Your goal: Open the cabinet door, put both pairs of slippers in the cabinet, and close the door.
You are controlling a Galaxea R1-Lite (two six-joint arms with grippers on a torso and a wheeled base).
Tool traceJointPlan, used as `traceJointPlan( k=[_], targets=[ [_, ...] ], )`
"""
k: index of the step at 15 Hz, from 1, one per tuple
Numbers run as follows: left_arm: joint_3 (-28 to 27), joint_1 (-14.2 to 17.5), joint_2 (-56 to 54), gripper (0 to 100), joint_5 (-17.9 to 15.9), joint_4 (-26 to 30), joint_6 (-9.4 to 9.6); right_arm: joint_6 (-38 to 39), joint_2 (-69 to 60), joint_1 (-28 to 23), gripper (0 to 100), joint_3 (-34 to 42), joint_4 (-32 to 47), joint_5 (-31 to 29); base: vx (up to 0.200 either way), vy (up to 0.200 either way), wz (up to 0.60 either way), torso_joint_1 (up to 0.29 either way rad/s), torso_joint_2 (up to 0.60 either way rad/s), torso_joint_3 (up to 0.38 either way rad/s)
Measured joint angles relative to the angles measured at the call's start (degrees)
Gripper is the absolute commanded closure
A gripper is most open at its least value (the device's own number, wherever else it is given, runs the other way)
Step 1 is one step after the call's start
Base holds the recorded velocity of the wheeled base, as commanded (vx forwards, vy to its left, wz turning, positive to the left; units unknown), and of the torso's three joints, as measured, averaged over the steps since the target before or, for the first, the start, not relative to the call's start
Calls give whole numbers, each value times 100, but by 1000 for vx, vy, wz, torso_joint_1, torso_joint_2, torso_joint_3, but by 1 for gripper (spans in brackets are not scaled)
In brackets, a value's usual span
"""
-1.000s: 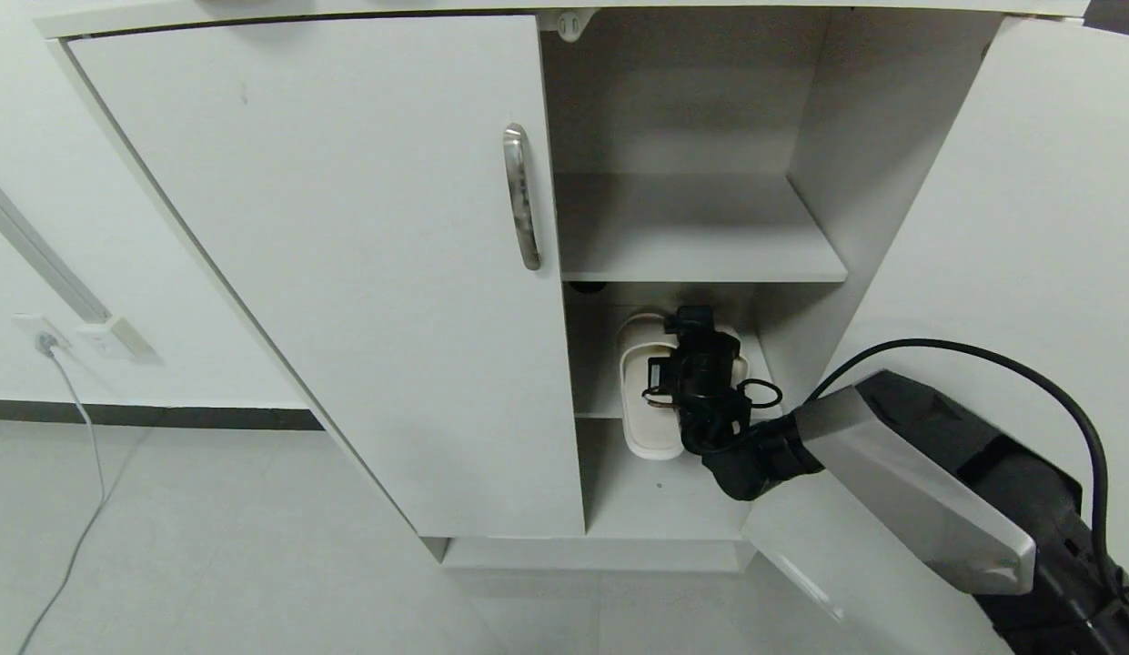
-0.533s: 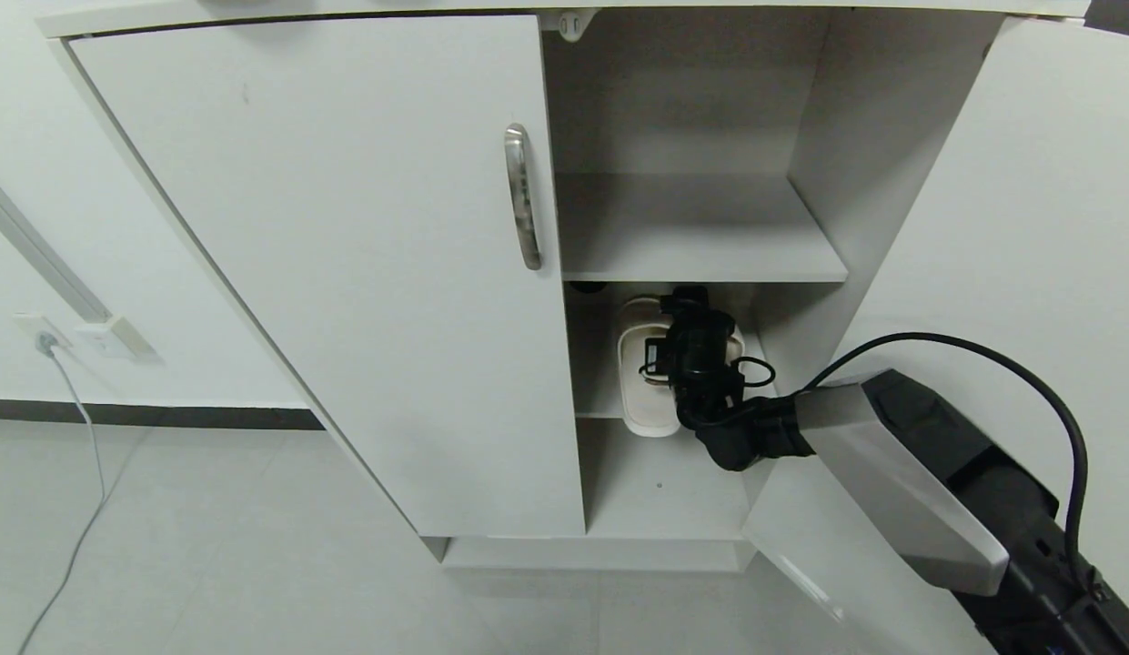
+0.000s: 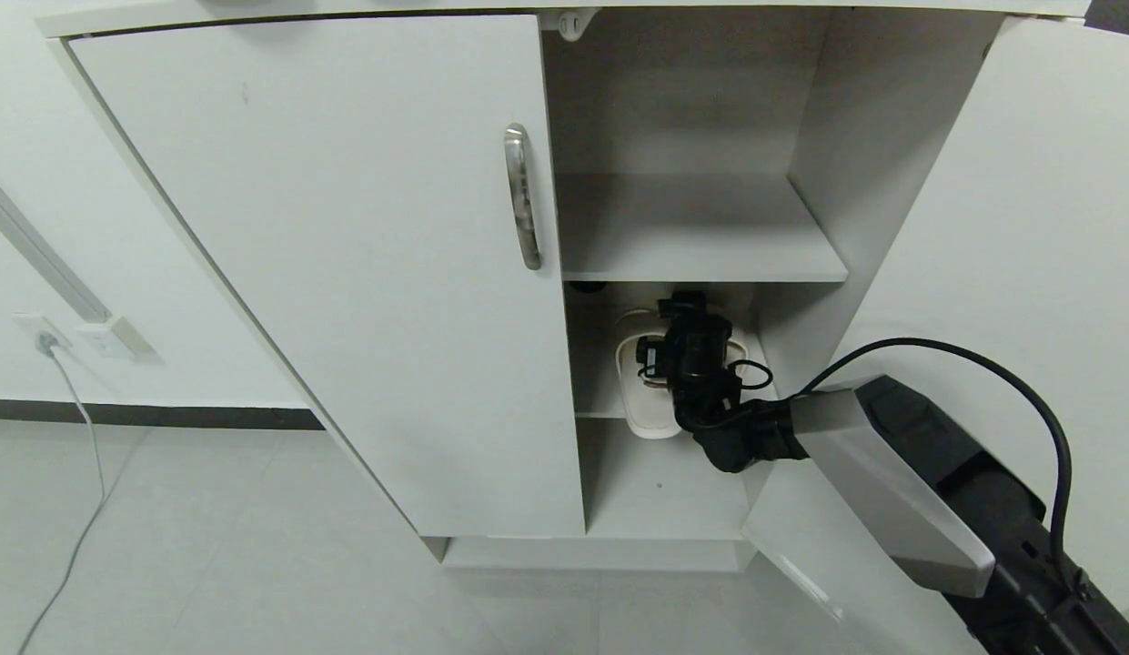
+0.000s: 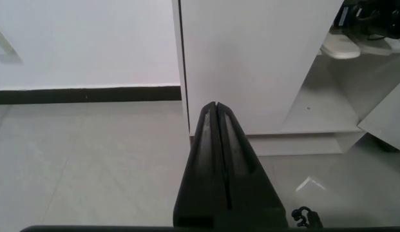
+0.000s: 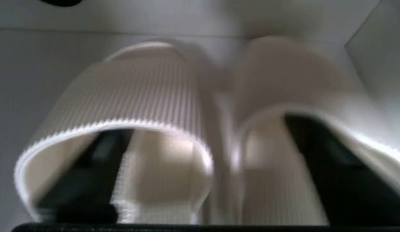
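A pair of white slippers (image 3: pixel 639 405) lies on the cabinet's low inner shelf (image 3: pixel 593 400), heels toward me. My right gripper (image 3: pixel 684 309) reaches in over them through the open right door (image 3: pixel 1028 236). In the right wrist view its dark fingers (image 5: pixel 90 171) sit inside the two ribbed straps of the slippers (image 5: pixel 154 109), letting go of the pair. My left gripper (image 4: pixel 216 109) hangs low over the floor in front of the cabinet, shut and holding nothing. From there the slippers (image 4: pixel 341 46) and the right gripper (image 4: pixel 373 13) show farther off.
The left cabinet door (image 3: pixel 346 273) is closed, with a metal handle (image 3: pixel 521 196). Above the slippers is a bare upper shelf (image 3: pixel 700 236), below them the cabinet floor (image 3: pixel 655 496). A wall socket and cable (image 3: pixel 50 346) are at the left over tiled floor.
My right gripper has pushed deeper into the cabinet, carrying the white slippers farther back on the low shelf. The left arm has stayed still.
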Motion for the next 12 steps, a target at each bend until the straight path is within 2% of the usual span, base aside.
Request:
traceJointPlan(
  k=[2, 4, 12],
  targets=[
    [0, -2, 0, 100, 2, 0, 0, 0, -133, 11, 0, 234, -93, -16, 0, 0, 0, 0, 0, 0],
    [0, 0, 0, 100, 2, 0, 0, 0, -429, 52, 0, 846, -257, -18, 0, 0, 0, 0, 0, 0],
    [0, -2, 0, 100, -10, 0, 0, 4, -2149, 480, 0, 4259, -1462, -33, 0, 0, 0, 0, 0, 0]
  ],
)
